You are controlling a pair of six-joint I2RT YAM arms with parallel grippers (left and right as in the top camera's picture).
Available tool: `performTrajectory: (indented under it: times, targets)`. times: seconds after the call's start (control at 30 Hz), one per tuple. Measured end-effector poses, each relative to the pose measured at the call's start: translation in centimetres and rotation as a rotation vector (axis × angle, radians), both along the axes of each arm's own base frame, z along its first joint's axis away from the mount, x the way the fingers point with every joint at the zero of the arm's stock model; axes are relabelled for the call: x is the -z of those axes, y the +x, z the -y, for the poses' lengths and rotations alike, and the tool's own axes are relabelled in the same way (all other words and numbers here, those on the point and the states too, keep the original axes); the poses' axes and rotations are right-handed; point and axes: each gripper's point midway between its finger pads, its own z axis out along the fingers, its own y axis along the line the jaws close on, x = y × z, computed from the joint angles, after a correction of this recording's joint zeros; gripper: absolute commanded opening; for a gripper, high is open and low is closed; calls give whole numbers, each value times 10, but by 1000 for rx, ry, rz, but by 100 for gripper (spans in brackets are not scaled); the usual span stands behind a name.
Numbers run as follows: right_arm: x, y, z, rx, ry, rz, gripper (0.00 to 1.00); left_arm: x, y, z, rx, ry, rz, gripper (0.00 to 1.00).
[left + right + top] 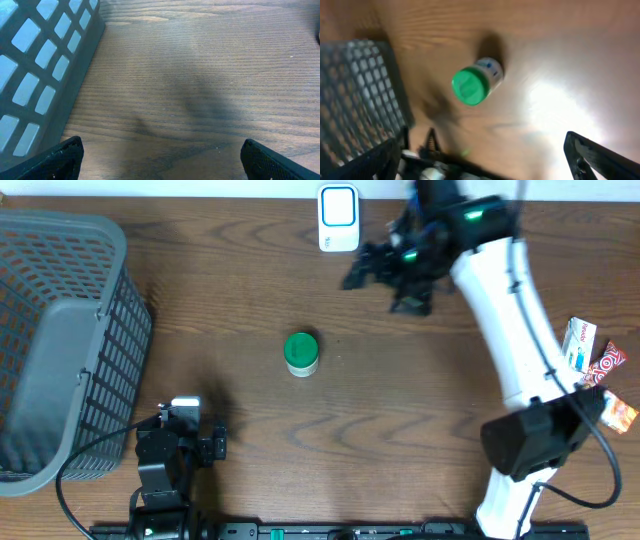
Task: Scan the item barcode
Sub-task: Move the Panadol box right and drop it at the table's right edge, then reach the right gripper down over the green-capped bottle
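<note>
The item is a small white bottle with a green cap (301,352), standing alone mid-table. The right wrist view shows the bottle (476,83) well ahead of my right gripper (485,160), whose fingers are spread wide with nothing between them. In the overhead view the right gripper (380,288) hangs open to the right of and beyond the bottle, close to the white and blue scanner (338,218) at the back edge. My left gripper (167,162) is open over bare wood; it (190,432) sits at the front left beside the basket.
A grey mesh basket (60,340) fills the left side, its wall (45,75) close to my left fingers. Snack packets (595,365) lie at the right edge. The basket (360,95) also shows in the right wrist view.
</note>
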Motion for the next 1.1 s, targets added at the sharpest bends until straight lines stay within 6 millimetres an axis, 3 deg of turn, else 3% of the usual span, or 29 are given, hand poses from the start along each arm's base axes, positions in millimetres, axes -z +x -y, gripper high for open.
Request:
performTrajectory:
  times: [0.23, 0.47, 0.63, 0.87, 1.1]
  targets:
    - [10, -36, -55, 313, -106, -149, 99, 0, 0, 0, 0, 0, 0, 100]
    - [21, -57, -83, 552, -159, -203, 99, 0, 0, 0, 0, 0, 0, 100]
    - [41, -53, -95, 685, -174, -229, 99, 0, 0, 0, 0, 0, 0, 100]
    - [96, -33, -114, 763, -209, -269, 99, 0, 0, 0, 0, 0, 0, 100]
    - [141, -29, -121, 780, -259, -314, 99, 0, 0, 0, 0, 0, 0, 100]
